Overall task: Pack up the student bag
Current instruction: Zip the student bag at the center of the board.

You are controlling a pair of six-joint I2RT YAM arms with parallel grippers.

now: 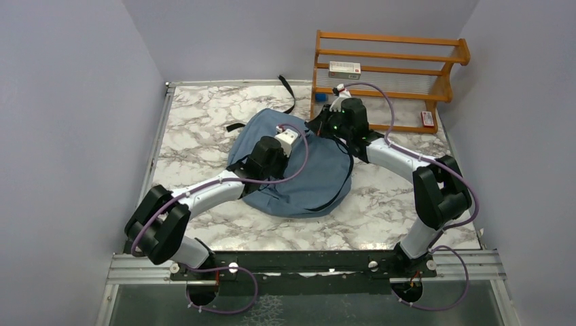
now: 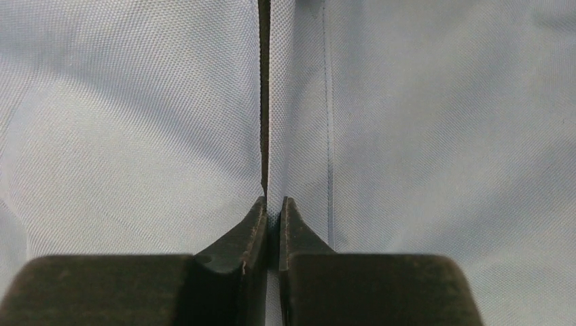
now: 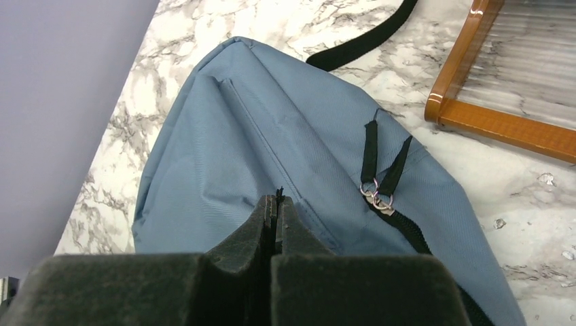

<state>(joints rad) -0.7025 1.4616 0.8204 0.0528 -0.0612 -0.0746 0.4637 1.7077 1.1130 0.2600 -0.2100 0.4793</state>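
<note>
Pinching fold of soft dusty-blue fabric student bag [image 2: 421,122], left gripper [image 2: 274,205] fingers nearly together; right gripper [image 3: 277,201] fingers pressed together over bag, anything thin caught between unclear. Bag lies mid white marbled table [image 1: 197,122]. Risk: shallow pinch slips on lift, fabric drops.

No lettering can be read — the white box [image 1: 344,68] on the wooden rack [image 1: 390,39] shows only a red blur.

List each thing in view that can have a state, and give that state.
student bag, lying on the table, its two zip pulls together.
left gripper, closed on a fold of the bag's fabric.
right gripper, shut, over the bag.
wooden rack, upright at the table's far edge.
</note>
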